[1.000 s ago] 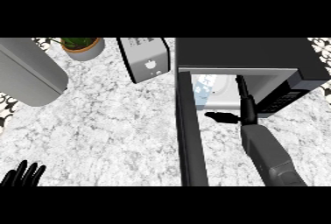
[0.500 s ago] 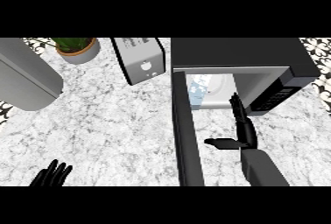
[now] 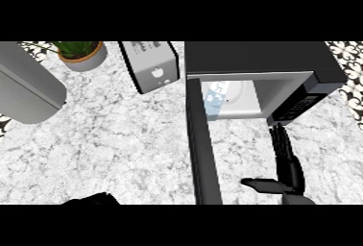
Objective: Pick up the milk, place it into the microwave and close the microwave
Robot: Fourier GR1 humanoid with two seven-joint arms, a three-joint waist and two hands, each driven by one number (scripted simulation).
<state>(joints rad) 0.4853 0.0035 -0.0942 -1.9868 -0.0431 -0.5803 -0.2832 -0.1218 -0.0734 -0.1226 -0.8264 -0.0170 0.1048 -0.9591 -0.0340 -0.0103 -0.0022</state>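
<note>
The counter [image 3: 120, 144] was white marble veined with grey, and a black-and-white patterned surface showed at its far corners. Going from the left, well away from the right hand [image 3: 289, 163] and far beyond it, a large grey rounded container [image 3: 28, 86] lay across the counter's left edge. Next to that stood a potted plant [image 3: 79, 53] in a terracotta pot, and then a silver toaster [image 3: 150, 65], tilted, just to the left of the microwave.

At the lower edge, left of centre, only a dark sliver of the left hand [image 3: 92, 199] showed; whether its fingers were curled or straight could not be told.

The microwave [image 3: 259, 57] stood open, its dark door [image 3: 202, 144] swung out toward the robot and running down just to the left of the right hand. Inside the lit cavity, the milk [image 3: 221, 93] sat at the left, pale and partly washed out, beyond the right hand's fingertips and to their left, apart from them.

The right hand lay in front of the opening, below the control panel [image 3: 301, 103], fingers straight and together pointing toward the microwave, thumb stuck out to the left toward the door. It held nothing.
</note>
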